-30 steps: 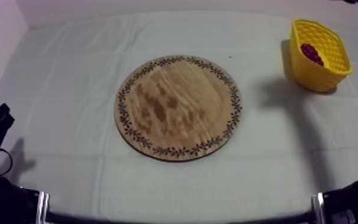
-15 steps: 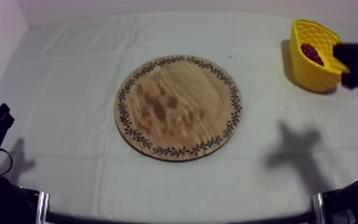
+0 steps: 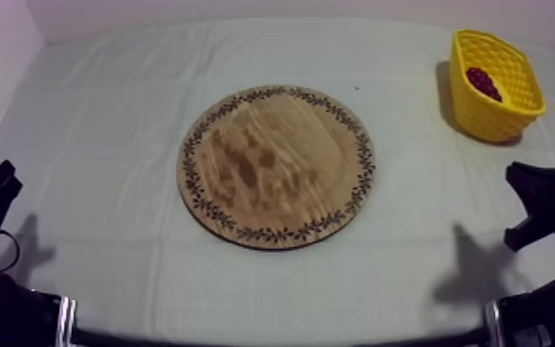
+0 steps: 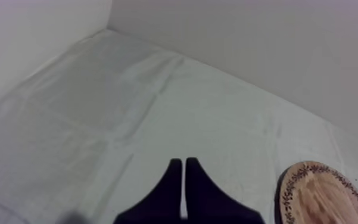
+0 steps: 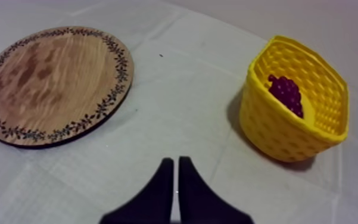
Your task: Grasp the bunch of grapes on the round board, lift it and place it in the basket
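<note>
Dark purple bunch of grapes [image 5: 285,92] lay inside the yellow basket of lattice plastic [image 5: 276,128], against its near left wall, well forward of the right jaws and off to one side. Round wooden board with a leaf-patterned rim [image 5: 50,80] was bare, forward of the same jaws on the other side. Nothing was between or under the jaws but the grey-white cloth [image 5: 175,119].

Right gripper [image 5: 176,161] had its two black fingers pressed together as a narrow wedge, holding nothing, and hung over the cloth well apart from the basket. From above it [image 3: 539,198] sat nearer the table's front edge than the basket [image 3: 496,88]. Left gripper [image 4: 183,161] had its fingers together too, empty, with only the board's rim [image 4: 312,179] forward and to the side of its tips, well apart.

Judging by how things lay, the task looked done: grapes in, board clear.

Handling, as a guess: a toy bunch, so probably light and fairly stiff, with a bumpy, rounded surface the fingers could slide off. The best hold would likely be across the thick middle of the cluster, with the jaws straddling it and settling into the dips between beads. The tapered end looked too narrow to grip well. No stem could be made out. It looked unlikely to break if dropped.
</note>
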Motion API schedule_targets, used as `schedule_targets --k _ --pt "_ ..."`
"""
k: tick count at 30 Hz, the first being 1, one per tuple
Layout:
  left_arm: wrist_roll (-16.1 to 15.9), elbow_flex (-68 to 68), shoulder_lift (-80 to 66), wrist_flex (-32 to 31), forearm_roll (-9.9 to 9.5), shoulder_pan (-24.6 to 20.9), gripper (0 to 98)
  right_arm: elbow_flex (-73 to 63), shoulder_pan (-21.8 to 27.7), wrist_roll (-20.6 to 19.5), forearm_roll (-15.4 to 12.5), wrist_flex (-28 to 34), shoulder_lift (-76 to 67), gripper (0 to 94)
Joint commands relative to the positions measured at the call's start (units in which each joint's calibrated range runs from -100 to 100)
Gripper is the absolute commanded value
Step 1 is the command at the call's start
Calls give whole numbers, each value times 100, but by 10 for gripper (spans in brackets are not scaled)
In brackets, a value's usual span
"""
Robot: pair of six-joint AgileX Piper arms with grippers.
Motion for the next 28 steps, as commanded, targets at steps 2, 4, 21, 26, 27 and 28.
schedule_targets --k 2,4,21,26,27,28 --pt "2 4 3 3 1 -1 0 61 -87 -349 187 83 -359 2" --pt "1 4 3 3 1 -1 0 82 -172 -593 379 214 -492 2" --pt "1 4 3 3 1 -1 0 432 -44 -769 990 -394 -724 4" --pt "0 4 3 3 1 -1 0 439 -40 -639 995 -410 -724 4" --pt "0 4 3 3 1 -1 0 439 -40 -636 995 -411 -724 4" --pt "0 4 3 3 1 -1 0 440 -39 -633 995 -411 -724 4"
